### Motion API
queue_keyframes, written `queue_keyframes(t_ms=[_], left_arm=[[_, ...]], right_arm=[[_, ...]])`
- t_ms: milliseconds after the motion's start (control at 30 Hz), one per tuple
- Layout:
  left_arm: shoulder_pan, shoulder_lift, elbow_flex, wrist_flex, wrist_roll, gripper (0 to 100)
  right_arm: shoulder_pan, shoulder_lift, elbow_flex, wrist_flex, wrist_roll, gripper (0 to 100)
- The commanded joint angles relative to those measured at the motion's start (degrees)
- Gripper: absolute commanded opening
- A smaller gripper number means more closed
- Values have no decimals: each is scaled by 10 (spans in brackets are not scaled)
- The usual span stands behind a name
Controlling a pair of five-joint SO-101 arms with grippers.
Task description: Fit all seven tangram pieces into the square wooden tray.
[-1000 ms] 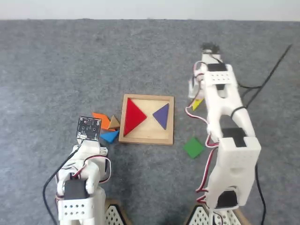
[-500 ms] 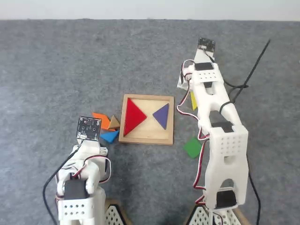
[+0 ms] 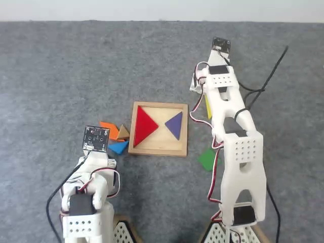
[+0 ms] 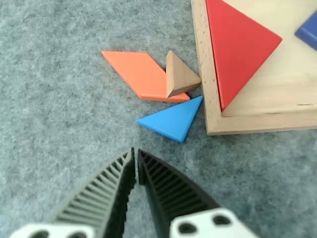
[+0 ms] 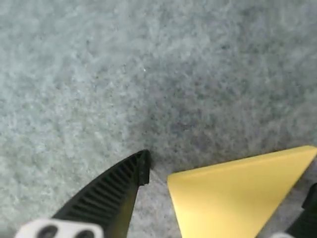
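The left gripper [image 4: 134,157], unmoved and pressed together on nothing, is held just short of the smooth blue triangle [image 4: 172,120] on the fuzzy grey mat [image 3: 76,66]. Beyond, the square wooden tray [image 3: 159,151] holds a red triangle [image 3: 144,125] and a purple triangle [image 3: 174,124]. Farthest, the right gripper [image 5: 228,183] has been swung out over the flat yellow triangle [image 5: 233,198] and is spread astride it, so a grasp is judged imminent.

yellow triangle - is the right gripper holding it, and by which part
Not held: the yellow triangle lies between the right gripper's open fingers, touching neither.

Parallelogram [image 3: 111,129] left of tray [image 3: 162,145]
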Motion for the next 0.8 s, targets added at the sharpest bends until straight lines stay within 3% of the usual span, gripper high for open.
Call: queue_keyframes(t_ms=[0, 233, 567, 633, 767], left_arm=[[-3, -11, -5, 3, 4, 14], [-2, -11, -5, 3, 4, 14], [-1, -11, -5, 3, 4, 14], [-1, -11, -5, 3, 4, 14], [-1, -11, -5, 3, 4, 14]], right_arm=[[20, 2, -40, 38, -6, 471], [31, 2, -48, 95, -6, 471], [38, 3, -47, 96, -4, 467], [39, 3, -47, 97, -4, 418], [39, 3, -47, 97, -5, 224]])
